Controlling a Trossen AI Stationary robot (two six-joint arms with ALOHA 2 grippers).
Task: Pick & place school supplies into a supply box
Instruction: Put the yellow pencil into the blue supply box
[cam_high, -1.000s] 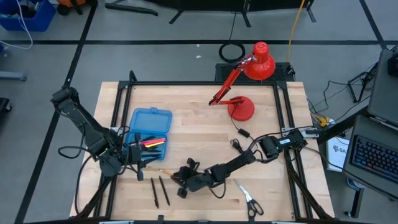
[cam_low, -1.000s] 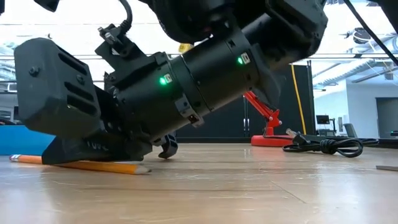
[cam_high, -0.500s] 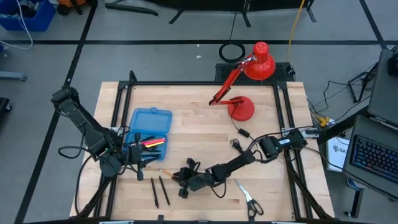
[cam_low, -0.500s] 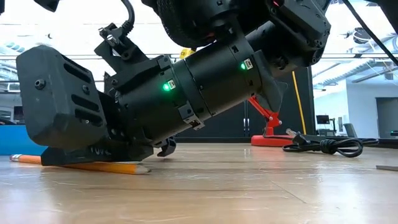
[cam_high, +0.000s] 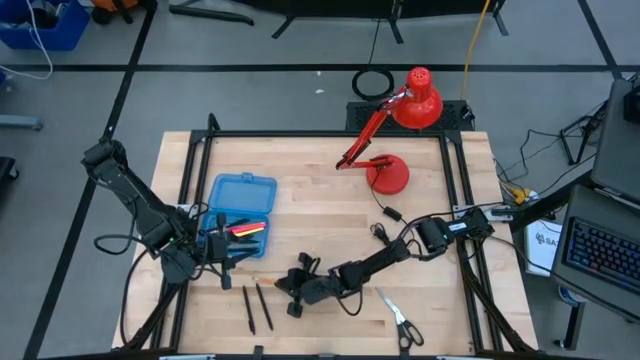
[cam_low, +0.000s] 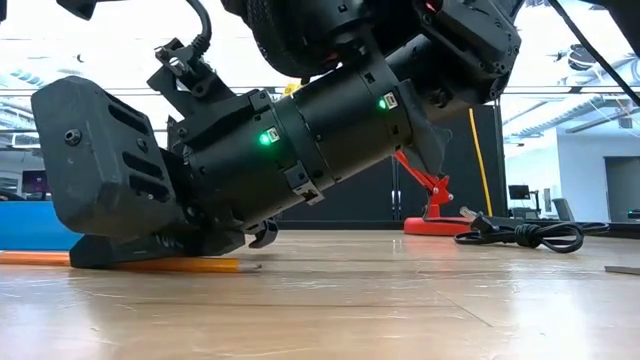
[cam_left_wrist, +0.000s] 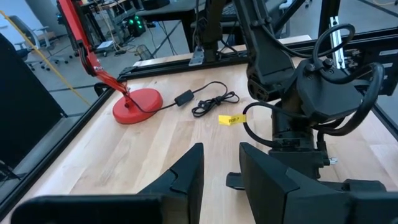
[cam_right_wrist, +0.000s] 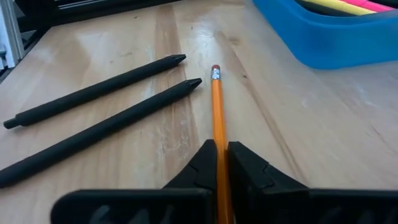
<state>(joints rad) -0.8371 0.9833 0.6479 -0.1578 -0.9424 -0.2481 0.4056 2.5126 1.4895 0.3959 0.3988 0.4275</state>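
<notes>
- Two arms reach over the worktop: the right gripper lies low near the front edge, left of the middle, and the left gripper sits at the box's front end near the left edge.
- The right gripper's fingers are pinched narrow on the orange pencil, which runs between them and out past their tips, eraser end leading.
- In the low view the pencil lies flat on the wood under the gripper body, its sharpened tip poking out to one side.
- Two black pens lie side by side on the wood just beside the pencil, close to the front edge; in the right wrist view they lie clear of the fingers.
- The blue box stands open toward the left side, with pink and yellow markers inside; its wall shows just beyond the pencil's eraser end.
- The scissors lie near the front edge, in front of the right arm and well apart from its gripper.
- The left gripper's fingers stand partly apart with nothing between them.
- A red lamp stands at the back edge, its black cable trailing forward.
</notes>
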